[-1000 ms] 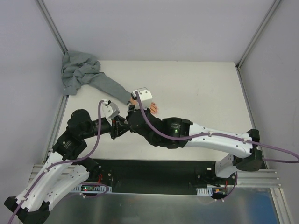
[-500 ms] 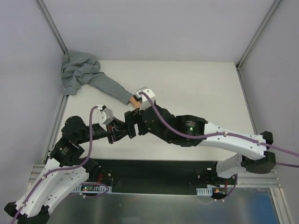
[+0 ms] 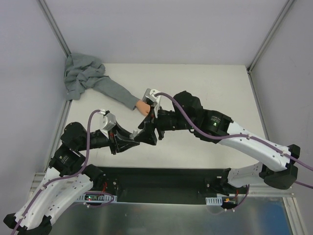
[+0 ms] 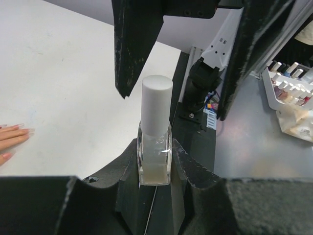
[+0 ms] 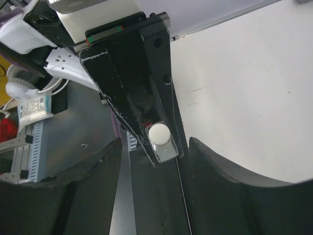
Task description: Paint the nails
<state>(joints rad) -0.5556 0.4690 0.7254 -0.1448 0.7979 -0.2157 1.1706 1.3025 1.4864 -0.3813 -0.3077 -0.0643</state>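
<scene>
Swinging round since a second ago, the right gripper is now closing, its fingers standing on either side of the white cap without touching it. The left gripper is clamping the small clear bottle upright by its base. The nails are lying uncovered on the table, at the end of the grey sleeve and off to one side of the bottle.

My left gripper has matt black plastic fingers; the small clear glossy glass bottle wears a smooth matt white plastic cap; the white table looks smooth, matt; the grey sleeve is cloth.
</scene>
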